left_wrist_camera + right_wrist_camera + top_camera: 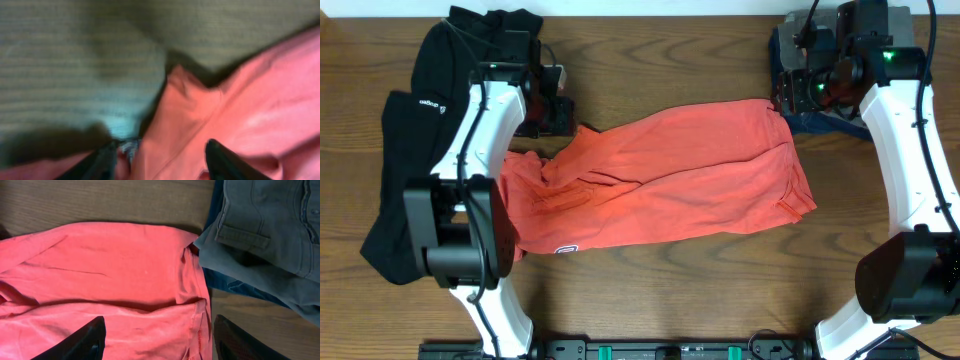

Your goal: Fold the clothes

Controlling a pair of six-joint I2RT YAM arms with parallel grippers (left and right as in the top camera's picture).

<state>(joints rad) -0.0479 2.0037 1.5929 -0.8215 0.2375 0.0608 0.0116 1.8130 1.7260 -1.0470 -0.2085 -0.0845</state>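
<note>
Left claw (pixel 162 146) and right claw (pixel 159 321) both hang released over the shirt (pixel 660 180), lying mid-table, seemingly folded once lengthwise but rumpled; we judge more folds, and the black garment (pixel 405 170), remain.

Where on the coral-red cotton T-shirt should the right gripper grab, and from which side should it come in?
I'd grip the coral-red cotton T-shirt at its far right corner, where the stitched hem lies flat and free. Bring the right gripper straight down from above, jaws straddling the edge, clear of the folded grey garment beside it.
</note>
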